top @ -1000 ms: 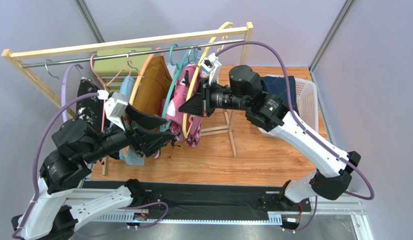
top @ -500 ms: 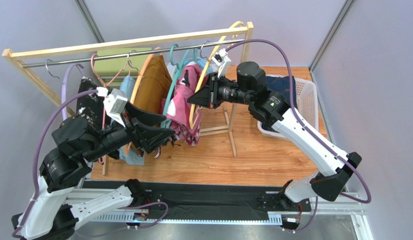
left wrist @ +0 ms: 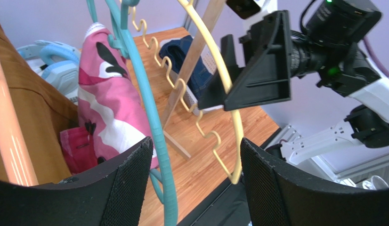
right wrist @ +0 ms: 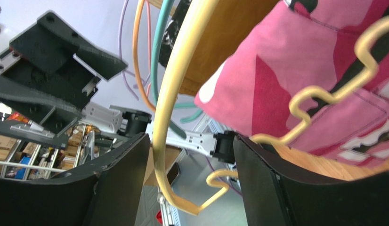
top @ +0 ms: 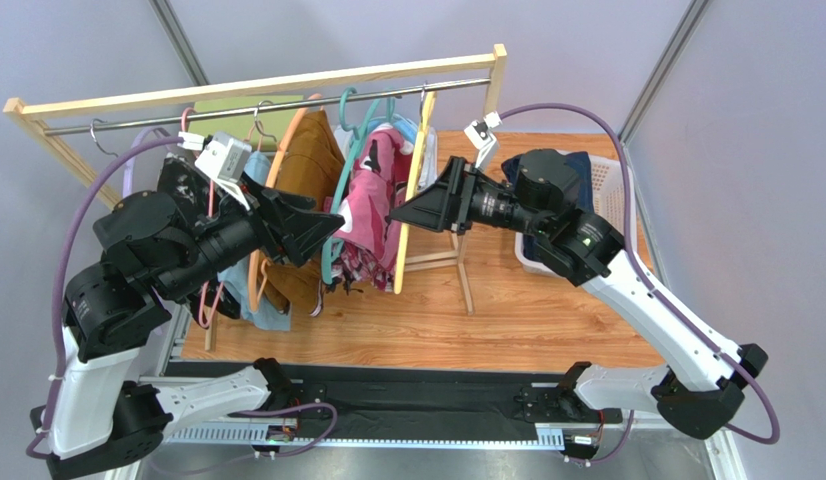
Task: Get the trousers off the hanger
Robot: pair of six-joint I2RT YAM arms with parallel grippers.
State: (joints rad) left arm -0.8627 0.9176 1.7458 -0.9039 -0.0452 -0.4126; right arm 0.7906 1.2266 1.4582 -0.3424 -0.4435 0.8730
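- Navy trousers [top: 590, 165], seen from above, lie in the basket [top: 617, 200]; four more hang from the rail [top: 287, 98], so I judge one done.
- Left wrist: my left end effector [left wrist: 194, 155] gapes around the teal hanger [left wrist: 151, 117] bearing the pink trousers [left wrist: 111, 94].
- Right wrist: my right end effector [right wrist: 187, 141] is spread around the bare yellow hanger [right wrist: 166, 94].

Pink floral trousers [top: 367, 190], yellow hanger [top: 412, 190]

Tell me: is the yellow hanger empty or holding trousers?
Empty: the yellow hanger hangs from the rail with nothing on its wavy bar; pink floral trousers hang beside it.

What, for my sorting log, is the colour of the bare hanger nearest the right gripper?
Pale yellow hanger, clearest in the right wrist view.
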